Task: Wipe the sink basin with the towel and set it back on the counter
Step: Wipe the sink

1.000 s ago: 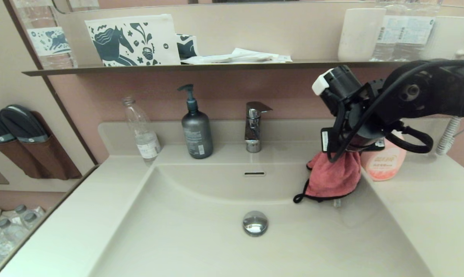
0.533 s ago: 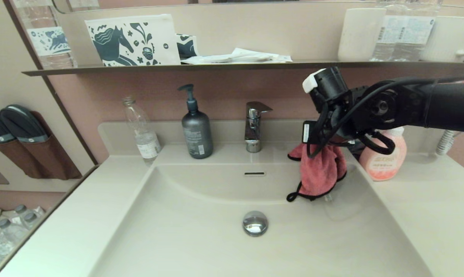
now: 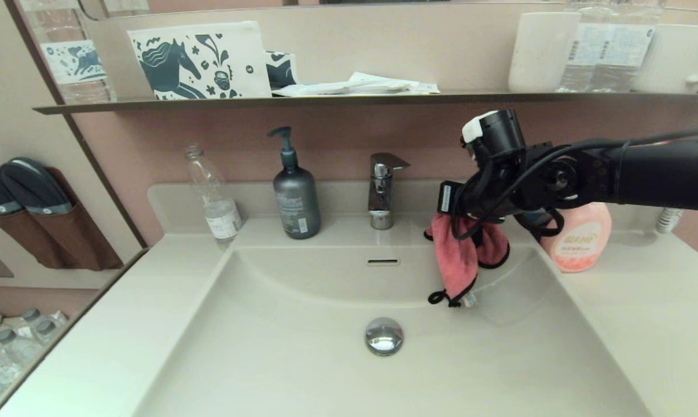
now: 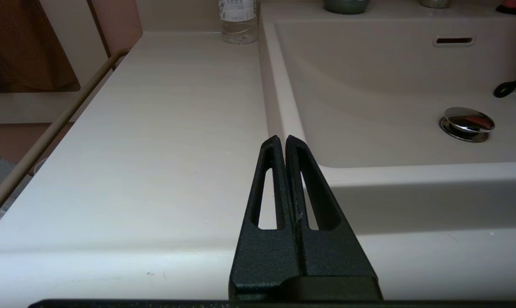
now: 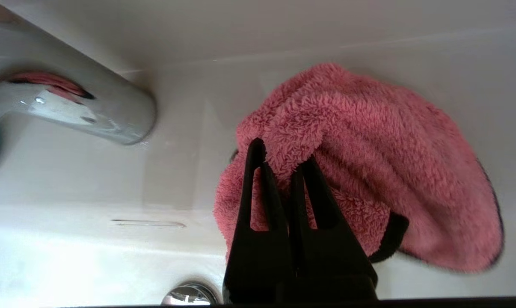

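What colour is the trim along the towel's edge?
Black, edging the coral-pink towel; clearest in the head view.

Towel [image 3: 460,260]: small, coral-pink, fluffy terry with black edge trim; bunched and hanging in loose folds, not lying flat. Its upper part is pinched in the right claw [image 5: 281,160], whose jaws are closed on a fold of pile. It hangs over the right rear part of the sink basin [image 3: 302,359], a trim loop trailing at its lowest corner; contact with the basin wall cannot be told. Sink basin: large, rectangular, cream-white, curved back wall with a slot overflow [image 3: 382,262], round chrome drain plug [image 3: 384,335] at centre floor. Desk [image 3: 644,313]: smooth cream-white top, one piece with the basin, flanking it on both sides, low raised rim at the back.
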